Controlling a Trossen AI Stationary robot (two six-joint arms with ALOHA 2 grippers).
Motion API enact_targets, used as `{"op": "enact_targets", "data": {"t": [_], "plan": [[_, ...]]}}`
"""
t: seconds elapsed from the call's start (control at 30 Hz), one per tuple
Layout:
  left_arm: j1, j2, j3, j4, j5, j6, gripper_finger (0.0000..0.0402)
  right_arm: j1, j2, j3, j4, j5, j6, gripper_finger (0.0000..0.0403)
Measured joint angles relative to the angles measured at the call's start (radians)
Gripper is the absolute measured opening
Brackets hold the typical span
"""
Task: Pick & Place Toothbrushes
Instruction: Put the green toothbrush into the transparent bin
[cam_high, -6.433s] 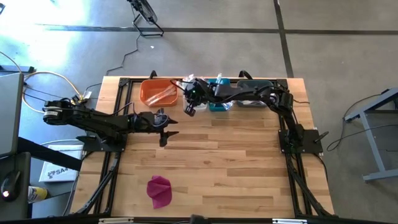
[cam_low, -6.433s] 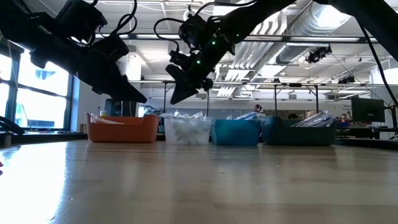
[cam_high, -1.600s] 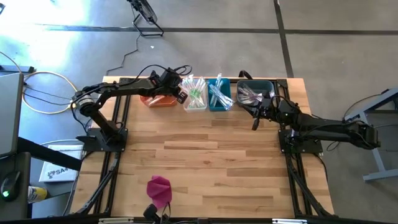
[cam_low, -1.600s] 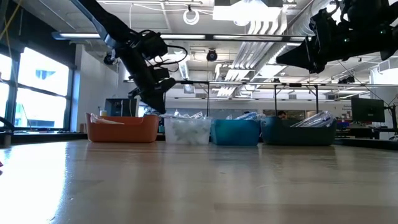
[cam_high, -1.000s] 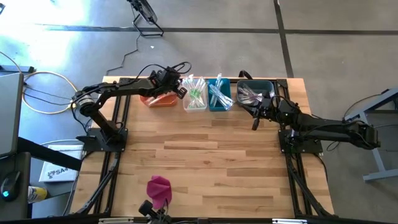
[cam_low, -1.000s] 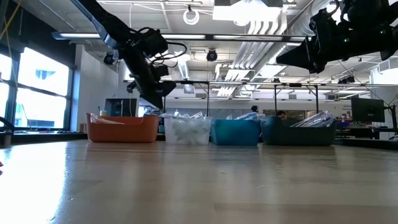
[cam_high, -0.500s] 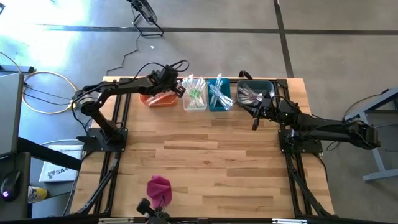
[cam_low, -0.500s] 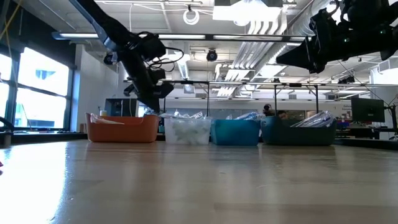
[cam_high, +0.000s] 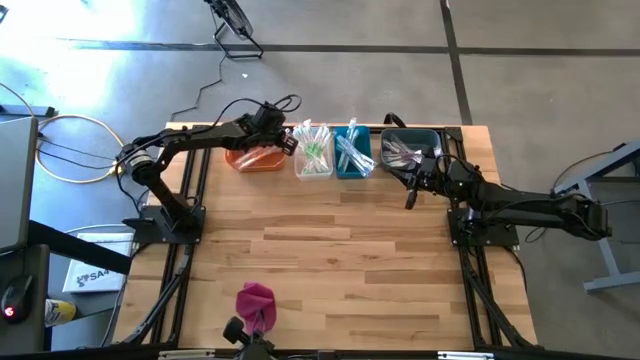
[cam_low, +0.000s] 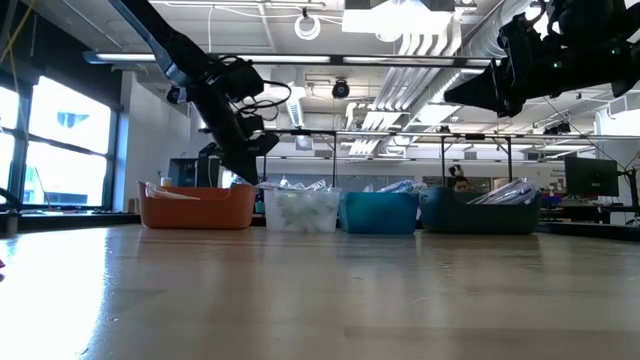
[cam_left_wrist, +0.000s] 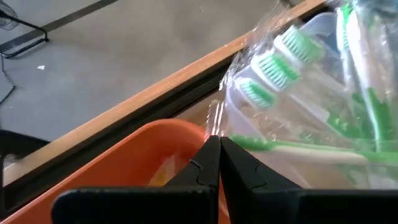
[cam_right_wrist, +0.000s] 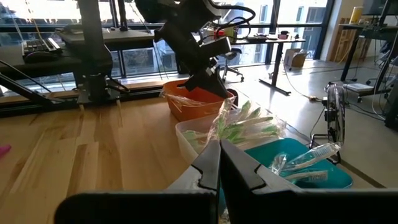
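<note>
From above, four bins line the table's far edge: an orange bin (cam_high: 254, 156), a clear bin (cam_high: 314, 163) of green-handled toothbrushes (cam_high: 316, 148), a teal bin (cam_high: 352, 160) with blue ones, and a dark bin (cam_high: 408, 150) at the right. This view shows the magenta cloth (cam_high: 257, 304) near the front edge. The low view sets the bins side by side and shows how high the arms hang, with a room of desks and ceiling lights behind. The left wrist view alone shows the wrapped green brush heads close up, lying over the clear bin's rim beside the orange wall. The left gripper (cam_high: 287, 142) hangs over the gap between the orange and clear bins, its fingers (cam_left_wrist: 208, 163) pressed together with nothing between them. The right gripper (cam_high: 409, 200) waits above the table just in front of the dark bin, its fingers (cam_right_wrist: 210, 163) likewise closed tight and empty; its camera looks across the bins toward the left arm.
</note>
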Motion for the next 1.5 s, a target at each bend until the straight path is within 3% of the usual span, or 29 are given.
{"op": "enact_targets", "data": {"t": [0.37, 0.53, 0.93, 1.1, 1.37, 1.5], "plan": [[-0.001, 0.036, 0.002, 0.083, 0.064, 0.011, 0.0005, 0.0, 0.0, 0.0, 0.003, 0.0, -0.008, 0.0002], [0.0, 0.039, 0.029, 0.073, -0.013, 0.059, 0.0005, 0.0, 0.0, 0.0, 0.002, 0.0, -0.008, 0.0002], [0.045, 0.065, 0.13, -0.062, -0.058, 0.088, 0.0005, 0.0, 0.0, 0.0, 0.001, -0.003, -0.008, 0.0002], [0.056, 0.124, 0.151, -0.084, -0.007, 0.089, 0.0005, 0.0, 0.0, 0.0, 0.001, -0.003, -0.008, 0.0002], [0.059, 0.207, 0.293, -0.237, 0.027, 0.106, 0.0005, 0.0, 0.0, 0.0, 0.001, -0.001, -0.012, 0.0002], [0.059, 0.213, 0.326, -0.25, 0.13, 0.107, 0.0005, 0.0, 0.0, 0.0, -0.002, -0.001, -0.012, 0.0002]]}}
